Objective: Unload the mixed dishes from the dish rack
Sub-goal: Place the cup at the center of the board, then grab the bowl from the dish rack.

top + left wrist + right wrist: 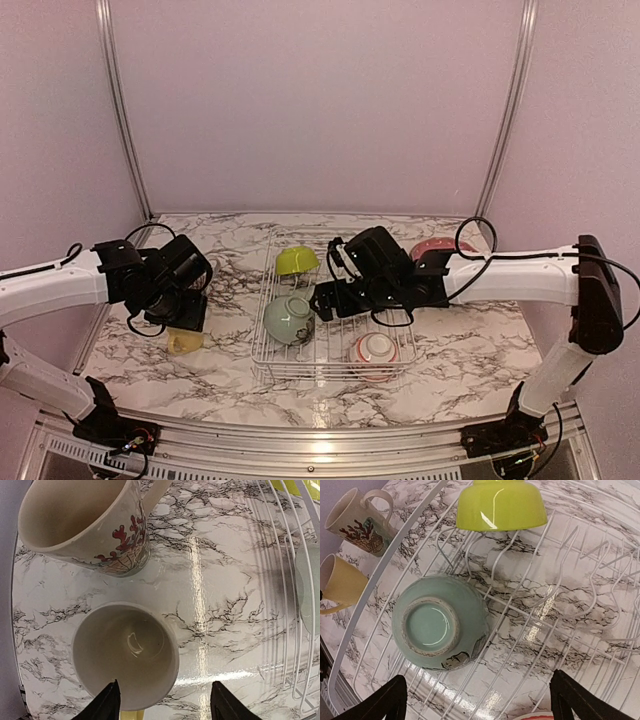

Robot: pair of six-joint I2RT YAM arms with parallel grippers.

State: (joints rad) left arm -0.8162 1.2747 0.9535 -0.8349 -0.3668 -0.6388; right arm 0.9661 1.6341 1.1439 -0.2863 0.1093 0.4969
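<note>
Soft, even light fills the overhead view, with a lavender cast on the walls (320, 100) and only faint shadows. A pale sheen lies on the marble bench (200, 250) at lower centre. In the left wrist view a bright vertical streak of glare runs down mid-frame, and the dish rack (295, 630) wires at the right edge are soft and smeared. The left end effector (165, 684) shows as black wedges without detail. In the right wrist view the lime bowl (500, 505) carries a white highlight, glints dot the bench at centre right, the rack's rim bows at the left, and the right end effector (479, 676) is plain black.
</note>
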